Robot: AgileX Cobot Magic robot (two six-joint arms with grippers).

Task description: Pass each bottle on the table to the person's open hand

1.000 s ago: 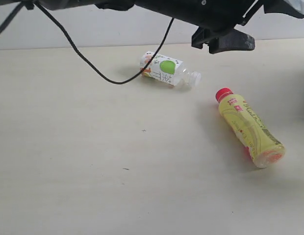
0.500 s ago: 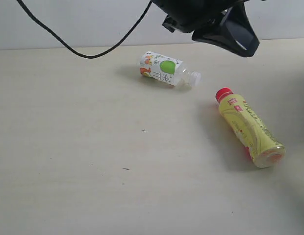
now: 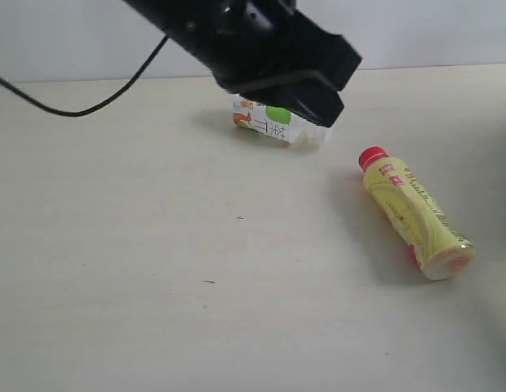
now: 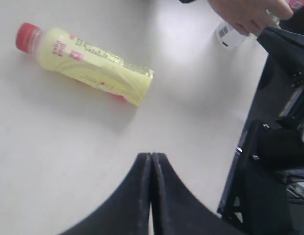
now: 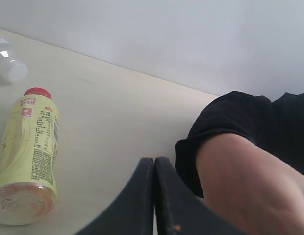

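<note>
"Where were the bottles when you looked?"

"Two lay on their sides on the table (image 3: pixel 114 245). The yellow bottle (image 3: pixel 412 214) sat out in the open on the right, its red cap toward the back. The green-white bottle (image 3: pixel 269 122) lay farther back, half hidden behind the left arm (image 3: pixel 253 41), which hung in front of it. I couldn't tell whether the arm touched it."

"Was the left gripper pinching it?"

"No. The left gripper (image 4: pixel 151 156) had its two fingers pressed flat together with nothing between them, over bare tabletop, well apart from the yellow bottle."

"And the other one?"

"The right gripper (image 5: pixel 154 160) was the same: pressed together and empty. The yellow bottle lay near it on one side, and a forearm in a black sleeve (image 5: pixel 225 122) was close on the other."

"What about the person's hand?"

"The person's hand (image 4: pixel 240 14) was near the table's edge, fingers curled over a third bottle (image 4: pixel 226 35) with a white barcode label. Gripping or only resting on it, I couldn't say."

"Anything else?"

"A black cable (image 3: pixel 73 108) drooped from the arm over the back left of the table."
</note>
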